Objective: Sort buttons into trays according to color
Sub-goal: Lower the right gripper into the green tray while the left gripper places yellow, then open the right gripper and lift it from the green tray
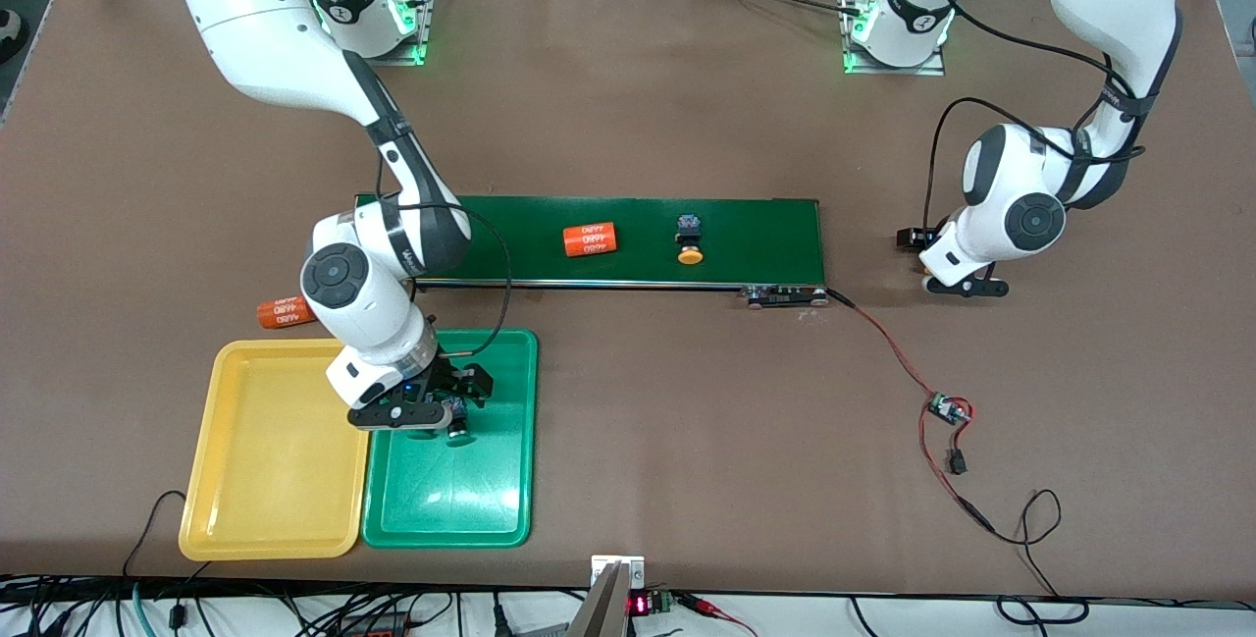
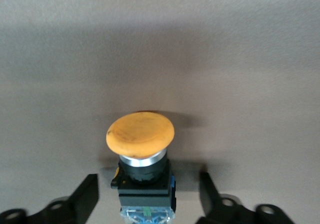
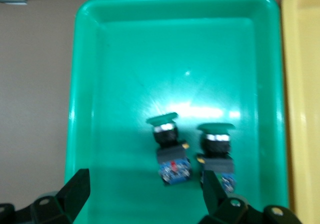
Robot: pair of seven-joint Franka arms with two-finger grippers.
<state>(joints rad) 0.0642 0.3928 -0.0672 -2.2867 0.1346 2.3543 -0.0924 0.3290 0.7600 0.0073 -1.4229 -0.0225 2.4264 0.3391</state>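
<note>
Brown table fills the frame. At lower left, the right gripper hangs with jaws wide, holding nothing, over the green tray, where two green-capped buttons lie beside the yellow tray. At right, the left gripper stands partly open around a yellow-capped button, not touching it. Another yellow-capped one rests mid-frame on the conveyor belt.

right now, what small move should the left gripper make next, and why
Probably close the left gripper on the push-button switch with the round yellow-orange cap. Its black fingers stand open on either side of the switch body, apart from it, on the brown table. The right gripper is open over the green plastic tray, where two green-capped switches lie.
</note>
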